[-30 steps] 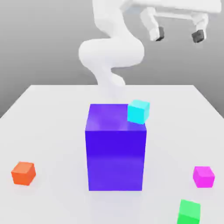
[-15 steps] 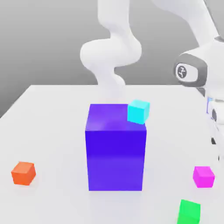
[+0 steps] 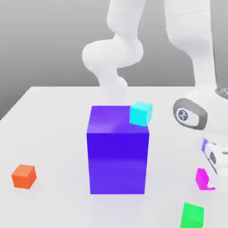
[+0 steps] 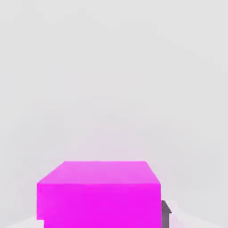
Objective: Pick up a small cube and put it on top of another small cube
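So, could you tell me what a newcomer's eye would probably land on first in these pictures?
Probably the big glossy blue-violet block in the middle of the exterior view, with a small cyan cube perched at its top edge. Next, the white robot gripper down at the magenta cube on the exterior view's right. In the hand view, that magenta cube is the one strong colour against pale grey.

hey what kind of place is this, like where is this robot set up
Probably a computer-simulated test scene: plain flat-coloured blocks like the blue box and orange cube, a bare white tabletop, and a blank grey backdrop behind the robot arm.
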You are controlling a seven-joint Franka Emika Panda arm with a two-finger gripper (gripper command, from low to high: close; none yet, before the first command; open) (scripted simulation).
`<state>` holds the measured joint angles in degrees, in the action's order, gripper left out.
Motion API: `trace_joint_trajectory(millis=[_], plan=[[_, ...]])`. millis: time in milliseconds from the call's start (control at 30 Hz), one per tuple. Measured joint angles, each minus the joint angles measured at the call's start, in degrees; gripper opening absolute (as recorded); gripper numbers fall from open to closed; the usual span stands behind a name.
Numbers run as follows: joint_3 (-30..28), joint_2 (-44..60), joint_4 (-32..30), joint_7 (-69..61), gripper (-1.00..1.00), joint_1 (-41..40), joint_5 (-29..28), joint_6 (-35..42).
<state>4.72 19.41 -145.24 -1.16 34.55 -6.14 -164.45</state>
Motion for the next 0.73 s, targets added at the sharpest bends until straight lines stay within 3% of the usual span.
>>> trace_joint_trajectory(millis=[133,467,600,633,733], plan=[[1.3,-6.9,-0.8,-2.6,-1.00,-1.6,2.5,6.1],[-2.8,-6.2,11.5,-21.3,-1.00,-12.6,5.3,17.7],[-3.3,0.1,13.1,-22.8,-1.00,-13.4,5.2,12.8],[-3.4,1.7,13.2,-22.8,1.00,-13.4,5.1,11.4],[-3.4,1.7,13.2,-22.8,1.00,-13.4,5.1,11.4]])
